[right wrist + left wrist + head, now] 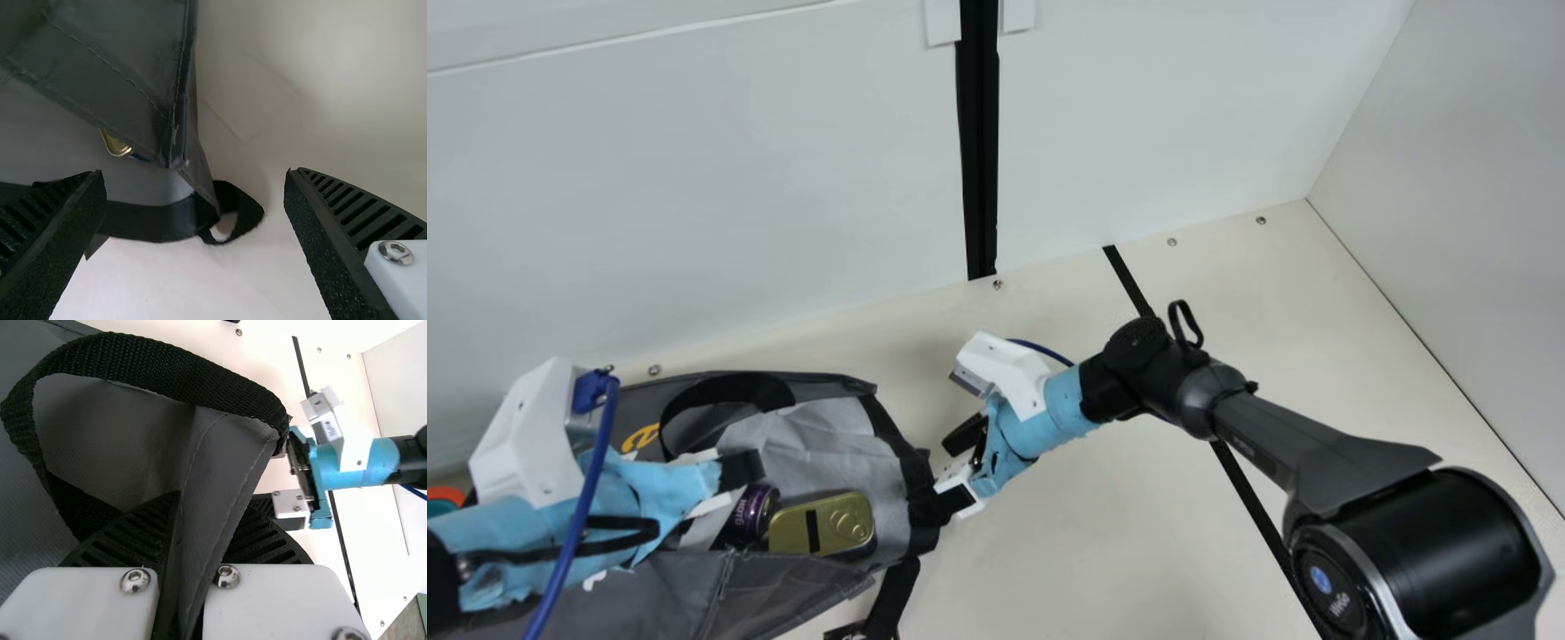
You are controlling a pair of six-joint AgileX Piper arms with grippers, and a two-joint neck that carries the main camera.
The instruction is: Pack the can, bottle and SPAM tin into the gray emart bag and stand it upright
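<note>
The gray bag (pixel 809 444) lies with its mouth spread, holding the gold SPAM tin (pixel 845 520) and, beside it, a purple can (pixel 758 507). My left gripper (pixel 738 471) is over the bag; in the left wrist view that gripper (pixel 190 553) is shut on a fold of the bag (pixel 217 473), below a black strap. At the bag's right end stands my right gripper (pixel 953 471), open. Through the right wrist view, the open right gripper (pixel 193 200) has one finger over the bag's dark edge, with part of the tin (pixel 117 145) showing inside. I cannot make out the bottle.
A black strap (pixel 889 600) hangs off the bag's near right corner. Something orange and teal (pixel 443 500) sits at the far left, behind my left arm. White walls rise behind and at the right of the table (pixel 1129 524).
</note>
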